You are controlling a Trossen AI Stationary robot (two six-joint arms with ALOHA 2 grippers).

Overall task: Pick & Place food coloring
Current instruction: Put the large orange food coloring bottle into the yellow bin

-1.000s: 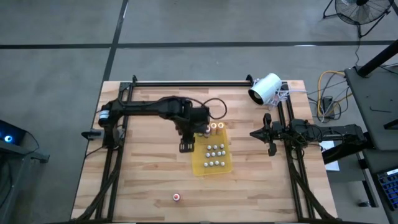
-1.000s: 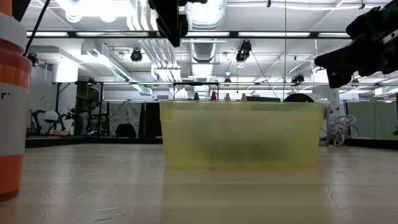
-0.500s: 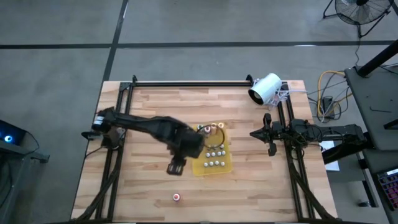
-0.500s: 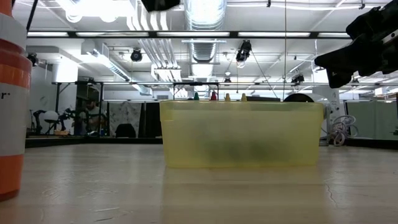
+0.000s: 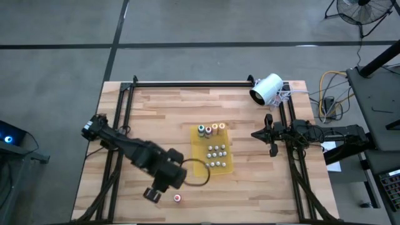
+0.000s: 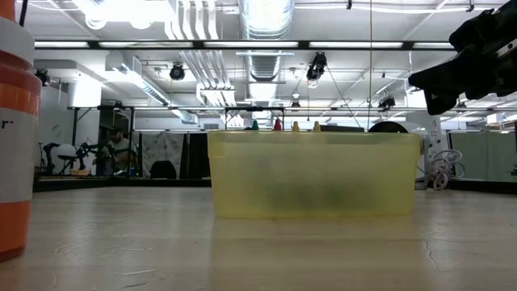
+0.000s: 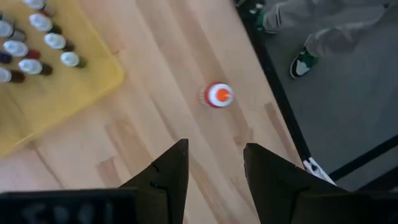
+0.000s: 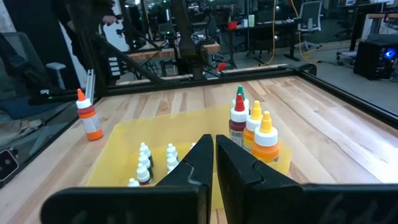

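Though spread well apart in the left wrist view, clasps nothing at the left gripper (image 7: pixel 214 165). Hangs over the near-left part of the table (image 5: pixel 150 106), just left of a lone orange-topped food coloring bottle (image 5: pixel 177 198), without touching it. Finds that bottle upright on bare wood, well apart from the yellow tray (image 5: pixel 197 156) and nearer than it.

Has the rest of the food coloring standing in the tray at the table's middle. Counts four taller bottles (image 5: pixel 211 129) in a row along the tray's far edge, with green, red, yellow and orange tips in the right wrist view. Counts about ten small white-capped bottles (image 5: pixel 217 155) in rows nearer than those; cannot tell the exact number. Shows only the four tips above the tray's wall in the low view, with the lone bottle at the left edge, close to the camera.

Places the right gripper (image 8: pixel 214 155) at the right side of the table, right of the tray and raised off the surface, fingers pressed nearly together on nothing.

Has a white cylinder device (image 5: pixel 267 89) lying at the far right of the table. Catches a person's shoe (image 7: pixel 303 62) on the floor beyond the table's near edge.
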